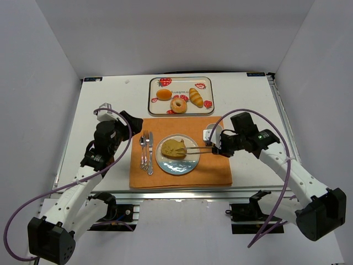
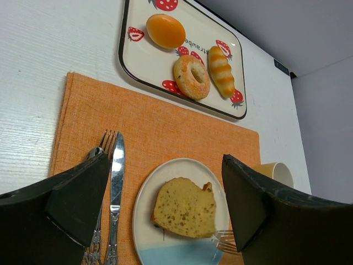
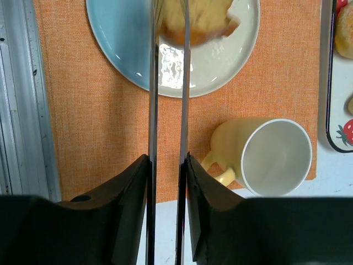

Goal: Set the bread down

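Note:
A slice of yellow bread point(image 1: 174, 148) lies on a white and blue plate point(image 1: 179, 165) on the orange placemat point(image 1: 215, 171). My right gripper point(image 1: 217, 146) is shut on metal tongs point(image 1: 199, 149). The tongs reach left, and their tips are at the slice's right edge. In the right wrist view the two tong blades point(image 3: 153, 83) run from my gripper point(image 3: 167, 160) to the bread point(image 3: 201, 19). My left gripper point(image 1: 126, 125) is open and empty, above the mat's left edge. Its view shows the slice point(image 2: 185, 207) and the tong tips point(image 2: 229, 240).
A strawberry-print tray point(image 1: 181, 80) at the back holds an orange bun point(image 1: 164, 94), a donut point(image 1: 178, 105) and a striped roll point(image 1: 196, 97). A fork and a knife point(image 1: 149, 153) lie left of the plate. A pale yellow mug point(image 1: 211, 134) stands right of the plate.

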You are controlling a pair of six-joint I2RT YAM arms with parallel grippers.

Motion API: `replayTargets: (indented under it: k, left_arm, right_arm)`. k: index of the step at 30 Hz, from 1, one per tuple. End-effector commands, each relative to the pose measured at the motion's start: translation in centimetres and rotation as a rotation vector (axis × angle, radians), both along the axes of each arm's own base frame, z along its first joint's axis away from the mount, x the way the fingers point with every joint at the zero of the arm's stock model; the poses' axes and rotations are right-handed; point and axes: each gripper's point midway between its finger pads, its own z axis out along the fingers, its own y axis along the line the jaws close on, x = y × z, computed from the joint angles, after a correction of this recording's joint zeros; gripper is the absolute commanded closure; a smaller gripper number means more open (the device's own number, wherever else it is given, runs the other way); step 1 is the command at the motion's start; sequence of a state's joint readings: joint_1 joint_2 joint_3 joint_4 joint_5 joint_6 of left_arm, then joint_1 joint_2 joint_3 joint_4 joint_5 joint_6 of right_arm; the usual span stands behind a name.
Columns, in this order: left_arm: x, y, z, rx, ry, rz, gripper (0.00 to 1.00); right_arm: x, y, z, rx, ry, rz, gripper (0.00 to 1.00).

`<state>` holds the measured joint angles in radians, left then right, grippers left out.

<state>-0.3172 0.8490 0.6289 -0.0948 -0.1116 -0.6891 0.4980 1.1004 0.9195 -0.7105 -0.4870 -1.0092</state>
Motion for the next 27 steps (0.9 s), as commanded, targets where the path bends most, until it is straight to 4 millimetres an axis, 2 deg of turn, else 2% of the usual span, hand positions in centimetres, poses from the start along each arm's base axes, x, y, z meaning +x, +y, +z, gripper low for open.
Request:
replayTargets:
  k: [1, 8, 12, 15, 19, 21, 22, 23, 24, 25, 26, 27]
  left_arm:
    - [0.0, -0.1, 1.6, -0.014, -0.041, -0.004, 0.08]
    - [0.3, -0.3, 1.5, -0.007, -0.038, -0.014, 0.08]
    - [0.3, -0.4, 1.5, -0.01, -0.038, -0.018, 0.08]
    - [0.4, -0.5, 1.6, -0.014, -0.042, -0.022, 0.08]
    - [0.4, -0.5, 1.6, -0.016, -0.042, -0.023, 0.08]
    - [0.3, -0.5, 1.6, -0.018, -0.041, -0.024, 0.08]
    - [0.3, -0.5, 1.6, -0.017, -0.041, -0.021, 0.08]
    - [0.2, -0.4, 1.8, -0.02, -0.049, -0.019, 0.08]
    - [0.1, -0.4, 1.8, -0.022, -0.048, -0.018, 0.08]
    - [0.0, -0.2, 1.8, -0.024, -0.05, -0.006, 0.08]
    - [-0.1, -0.1, 1.8, -0.026, -0.049, -0.001, 0.08]
    - [-0.4, 0.1, 2.1, -0.031, -0.059, 0.004, 0.08]
  right_arm:
    - [-1.0, 0.4, 1.4, 0.037, -0.01, 0.041, 0.62]
    - [-1.3, 0.9, 2.9, 0.084, -0.02, 0.041, 0.61]
    - [1.5, 2.2, 5.4, 0.159, -0.031, -0.069, 0.63]
    - [5.6, 3.4, 7.2, 0.195, -0.057, -0.187, 0.66]
    - [12.7, 4.9, 8.5, 0.188, -0.109, -0.318, 0.66]
    - [15.0, 5.4, 8.6, 0.177, -0.115, -0.361, 0.65]
    - [16.7, 5.5, 6.4, 0.126, -0.082, -0.396, 0.64]
    - [18.3, 6.0, 7.9, 0.142, -0.099, -0.423, 0.64]
    - [18.9, 5.9, 7.3, 0.112, -0.073, -0.445, 0.64]
    - [20.1, 6.0, 5.2, 0.067, -0.037, -0.464, 0.63]
    - [21.1, 6.3, 6.5, 0.076, -0.054, -0.47, 0.63]
    - [21.4, 6.4, 6.1, 0.06, -0.049, -0.469, 0.62]
